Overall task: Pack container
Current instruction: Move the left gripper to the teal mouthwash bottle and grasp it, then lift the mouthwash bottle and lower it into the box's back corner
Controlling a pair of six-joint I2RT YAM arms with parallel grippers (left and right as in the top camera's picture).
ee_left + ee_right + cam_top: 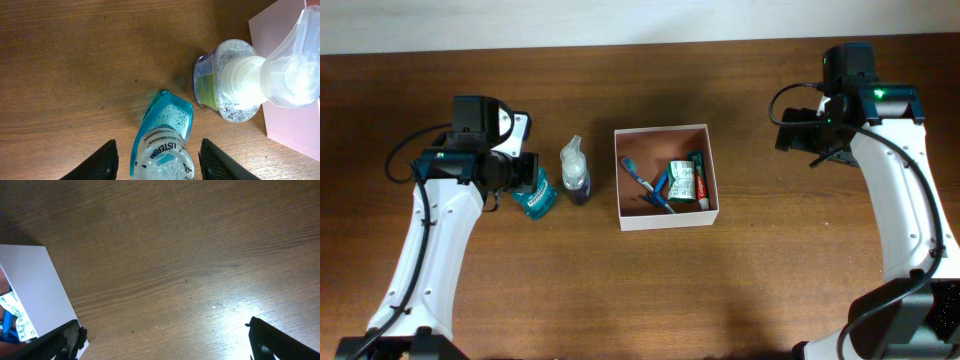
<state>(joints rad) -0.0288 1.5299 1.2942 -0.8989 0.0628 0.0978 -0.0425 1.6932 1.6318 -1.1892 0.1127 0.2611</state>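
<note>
Left gripper (523, 180) is seen overhead at teal plastic mouthwash bottle (534, 200); shallow square white-walled container (670, 221) is set centrally. Left wrist: jaws are parted around bottle, gaps visible. Right wrist: right gripper (162, 325) is spread wide over wooden table (175, 255).

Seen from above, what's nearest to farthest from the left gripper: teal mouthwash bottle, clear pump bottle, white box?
1. The teal mouthwash bottle, between the left gripper fingers.
2. The clear pump bottle, just beside the mouthwash.
3. The white box, at the table's middle.
</note>
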